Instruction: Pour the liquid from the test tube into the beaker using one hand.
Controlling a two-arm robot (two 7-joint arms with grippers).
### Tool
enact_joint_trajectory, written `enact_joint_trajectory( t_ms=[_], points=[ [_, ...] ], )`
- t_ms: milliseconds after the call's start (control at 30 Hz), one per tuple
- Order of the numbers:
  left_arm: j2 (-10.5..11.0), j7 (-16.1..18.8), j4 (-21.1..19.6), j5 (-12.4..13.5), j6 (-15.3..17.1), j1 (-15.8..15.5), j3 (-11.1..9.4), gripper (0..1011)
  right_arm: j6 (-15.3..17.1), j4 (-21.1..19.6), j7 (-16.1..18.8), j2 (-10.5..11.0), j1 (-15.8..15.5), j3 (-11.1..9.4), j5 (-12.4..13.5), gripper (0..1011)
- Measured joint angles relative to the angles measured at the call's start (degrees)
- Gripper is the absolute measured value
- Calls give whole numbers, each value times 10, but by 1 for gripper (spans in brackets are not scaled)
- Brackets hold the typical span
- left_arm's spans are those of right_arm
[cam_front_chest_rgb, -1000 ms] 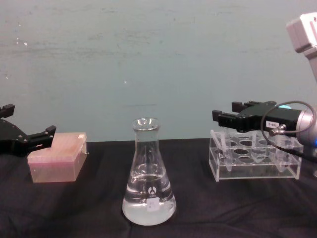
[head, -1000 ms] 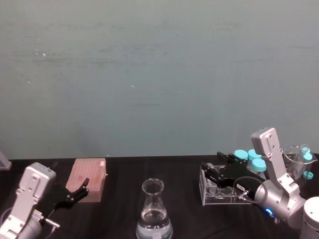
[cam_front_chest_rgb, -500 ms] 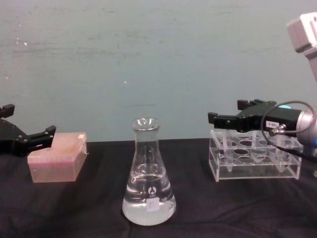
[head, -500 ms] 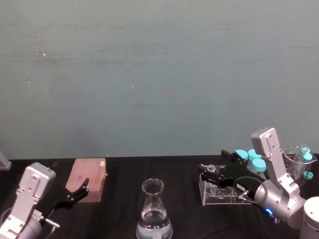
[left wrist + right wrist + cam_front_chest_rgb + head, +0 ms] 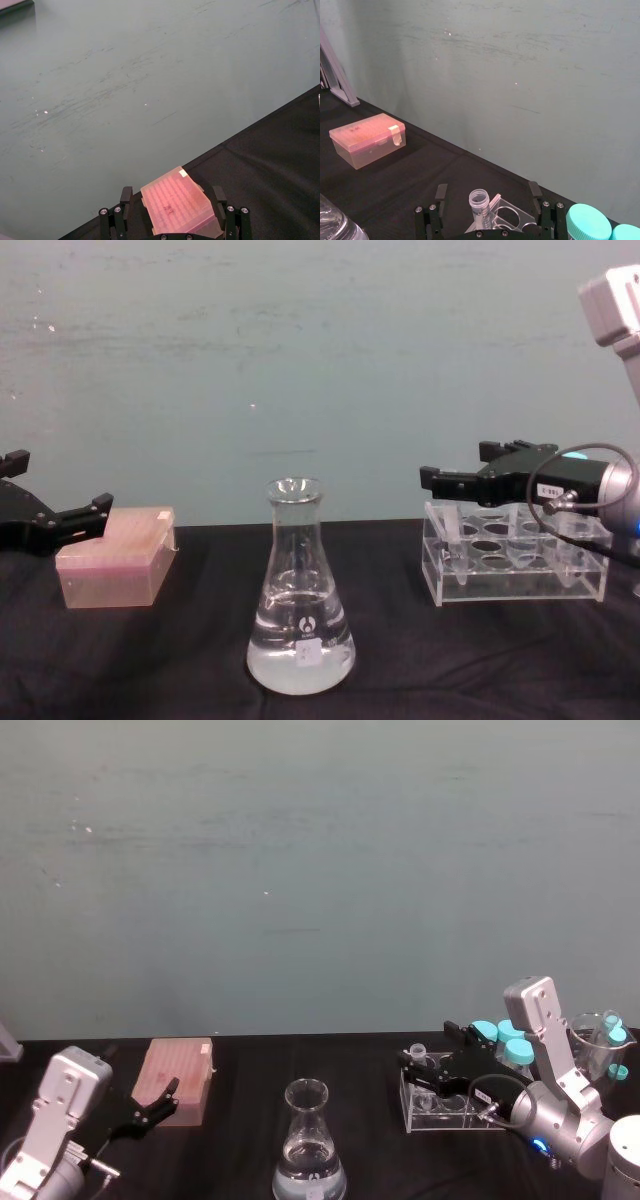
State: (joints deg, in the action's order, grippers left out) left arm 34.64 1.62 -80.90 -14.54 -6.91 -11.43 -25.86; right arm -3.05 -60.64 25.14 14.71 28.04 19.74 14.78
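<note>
The test tube (image 5: 479, 202) stands leaning in the left end hole of the clear rack (image 5: 520, 575), its open rim (image 5: 417, 1050) poking above the rack top. My right gripper (image 5: 487, 192) is open, level with the rim, with a finger on each side and neither touching the tube. It also shows in the chest view (image 5: 453, 465) and the head view (image 5: 430, 1055). The beaker (image 5: 299, 600), a conical flask, stands at front centre (image 5: 308, 1150) with clear liquid (image 5: 300, 645) in its base. I cannot tell if the tube holds liquid. My left gripper (image 5: 165, 1098) hangs open at the far left.
A pink lidded box (image 5: 115, 560) lies at the left, just beyond the left gripper's fingers (image 5: 217, 197). Teal-capped tubes (image 5: 510, 1040) stand behind the rack, and a glass beaker (image 5: 600, 1035) with more of them sits at the far right. A teal wall closes the back.
The right gripper has stayed in place over the rack's left end, and its fingers now stand wider apart. The tube's rim now shows between them. The left arm has not moved.
</note>
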Motion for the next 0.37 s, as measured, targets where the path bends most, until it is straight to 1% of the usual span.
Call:
enact_joint_trajectory(
  t_ms=[367],
  points=[
    [0,0,0,0,0,0,0,1000,0,0,0,0,0,0,0,1003]
  ],
)
